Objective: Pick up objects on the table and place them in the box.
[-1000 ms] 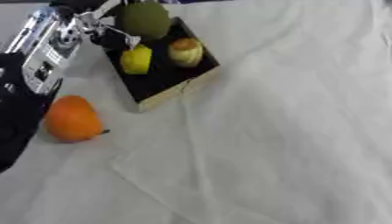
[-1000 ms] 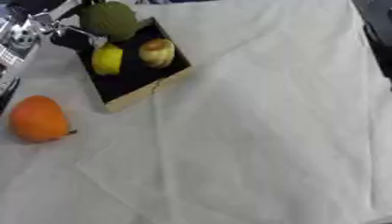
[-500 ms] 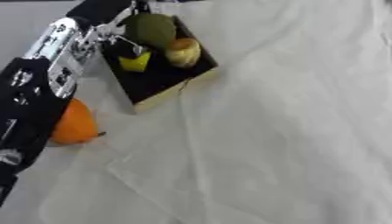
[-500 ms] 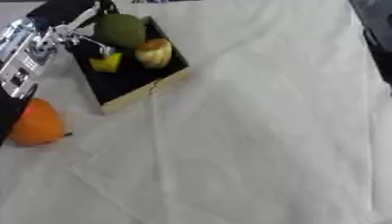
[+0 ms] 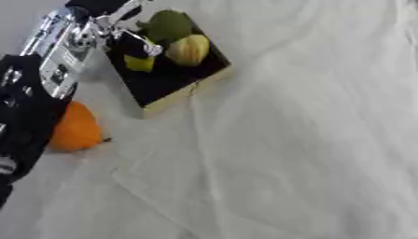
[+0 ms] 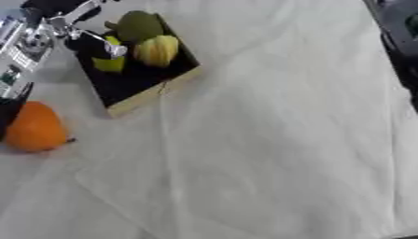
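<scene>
At eleven o'clock, the left hand is reaching over the box, grip unclear; an orange pear is lying at nine.

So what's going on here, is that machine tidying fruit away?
Pretty much. The robot's left hand is reaching over the black box at the far left of the white cloth. Inside the box lie a green fruit, a yellowish one and a small yellow-green piece right under the hand. An orange fruit sits on the cloth outside the box. The right hand isn't visible.
</scene>
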Robot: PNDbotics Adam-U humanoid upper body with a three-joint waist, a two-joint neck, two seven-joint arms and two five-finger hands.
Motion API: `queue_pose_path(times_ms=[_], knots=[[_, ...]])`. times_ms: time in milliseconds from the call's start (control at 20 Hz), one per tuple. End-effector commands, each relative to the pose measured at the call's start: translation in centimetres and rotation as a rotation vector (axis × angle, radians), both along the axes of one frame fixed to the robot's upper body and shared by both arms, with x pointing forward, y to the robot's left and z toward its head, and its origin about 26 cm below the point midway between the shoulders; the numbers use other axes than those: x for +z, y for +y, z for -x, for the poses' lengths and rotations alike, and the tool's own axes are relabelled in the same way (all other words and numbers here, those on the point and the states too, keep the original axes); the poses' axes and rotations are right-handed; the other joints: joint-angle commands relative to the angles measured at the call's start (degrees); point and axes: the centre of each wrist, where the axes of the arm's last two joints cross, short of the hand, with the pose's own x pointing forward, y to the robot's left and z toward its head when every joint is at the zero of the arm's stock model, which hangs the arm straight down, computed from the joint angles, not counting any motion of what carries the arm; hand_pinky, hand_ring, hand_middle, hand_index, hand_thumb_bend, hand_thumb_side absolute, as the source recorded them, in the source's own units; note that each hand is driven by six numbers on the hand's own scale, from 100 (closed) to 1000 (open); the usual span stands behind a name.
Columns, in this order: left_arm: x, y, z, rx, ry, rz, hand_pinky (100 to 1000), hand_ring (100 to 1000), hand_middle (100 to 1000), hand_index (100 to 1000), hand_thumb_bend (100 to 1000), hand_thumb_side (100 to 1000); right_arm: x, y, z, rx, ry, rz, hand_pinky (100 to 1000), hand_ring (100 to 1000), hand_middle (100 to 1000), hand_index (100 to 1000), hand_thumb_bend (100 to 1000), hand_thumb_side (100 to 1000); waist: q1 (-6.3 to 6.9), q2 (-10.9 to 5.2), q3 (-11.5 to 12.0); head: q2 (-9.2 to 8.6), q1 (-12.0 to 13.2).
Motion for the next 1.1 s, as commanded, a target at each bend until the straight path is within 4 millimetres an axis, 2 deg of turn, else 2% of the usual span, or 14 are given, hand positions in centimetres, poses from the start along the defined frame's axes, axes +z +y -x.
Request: queue_pose_path(times_ms=[50, 350, 450, 500, 550, 750, 1100], knots=[[2.1, 0.7, 0.8, 0.012, -0.025, -0.008, 786, 820, 819, 898, 412, 231, 1.1, -1.2, 0.4, -0.027, -0.025, 0.009, 891, 893, 799, 871, 100, 333, 0.53, -2.37, 0.33, 0.76, -0.53], [3.0, 2.0, 2.5, -0.011, -0.033, -0.012, 762, 786, 775, 864, 351, 132, 0.4, -1.8, 0.2, -0.047, -0.006, 0.015, 891, 894, 800, 871, 100, 331, 0.62, -3.9, 1.78, 1.86, -1.42], [3.4, 3.0, 4.0, -0.041, -0.032, -0.011, 760, 784, 774, 862, 337, 138, 0.1, -2.2, 0.2, -0.058, 0.0, 0.019, 891, 894, 800, 872, 100, 332, 0.81, -4.39, 2.57, 2.42, -1.95], [3.6, 3.4, 4.9, -0.055, -0.026, -0.009, 760, 784, 774, 862, 337, 138, 0.0, -2.4, 0.2, -0.063, 0.003, 0.021, 891, 894, 800, 872, 100, 365, 0.9, -4.56, 2.86, 2.62, -2.12], [3.6, 3.9, 5.7, -0.065, -0.019, -0.008, 761, 784, 774, 863, 335, 139, -0.1, -2.5, 0.2, -0.069, 0.006, 0.022, 891, 894, 800, 872, 100, 332, 1.0, -4.77, 3.28, 2.85, -2.41], [3.5, 5.7, 9.3, -0.079, 0.013, 0.017, 760, 785, 777, 864, 320, 149, -0.4, -3.1, 0.3, -0.086, 0.016, 0.026, 891, 894, 800, 872, 100, 334, 1.13, -5.42, 4.78, 3.45, -3.38], [2.4, 7.3, 14.6, -0.078, 0.061, 0.013, 768, 793, 784, 863, 350, 200, -0.7, -3.2, 0.2, -0.09, 0.025, 0.027, 891, 894, 801, 872, 100, 339, 0.99, -5.47, 5.88, 3.33, -3.94]])
